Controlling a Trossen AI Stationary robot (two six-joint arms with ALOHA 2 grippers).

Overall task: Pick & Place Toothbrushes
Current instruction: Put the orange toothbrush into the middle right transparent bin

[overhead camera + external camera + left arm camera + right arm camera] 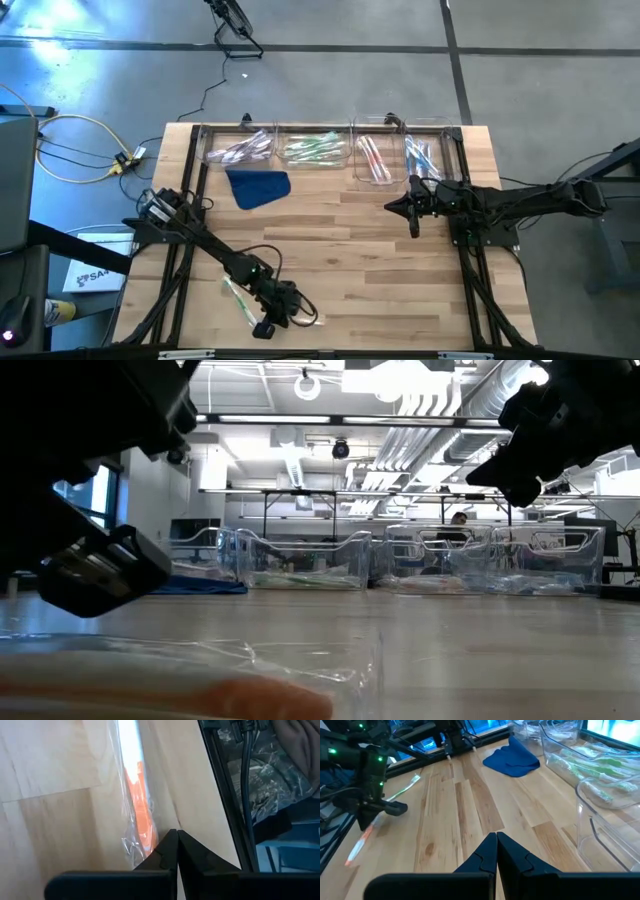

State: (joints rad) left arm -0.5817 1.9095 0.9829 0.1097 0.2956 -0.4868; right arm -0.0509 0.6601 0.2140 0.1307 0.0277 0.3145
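Two loose toothbrushes on the desk (330,240) at seven o'clock: one green (238,298), one orange, wrapped (140,815). Left claw (176,840) pressed closed just above the orange one. Right claw (496,842) closed, empty, hovering at two o'clock beside four clear bins (378,160).

Wooden table (350,250) seen from above. Four clear bins (325,150) of toothbrushes line its upper edge, with a blue cloth (258,187) below them at left. Left gripper (290,318) is at lower centre beside a green toothbrush (238,298); right gripper (410,208) is at centre right.

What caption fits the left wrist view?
Shut left end effector above a wrapped orange toothbrush near the table edge.
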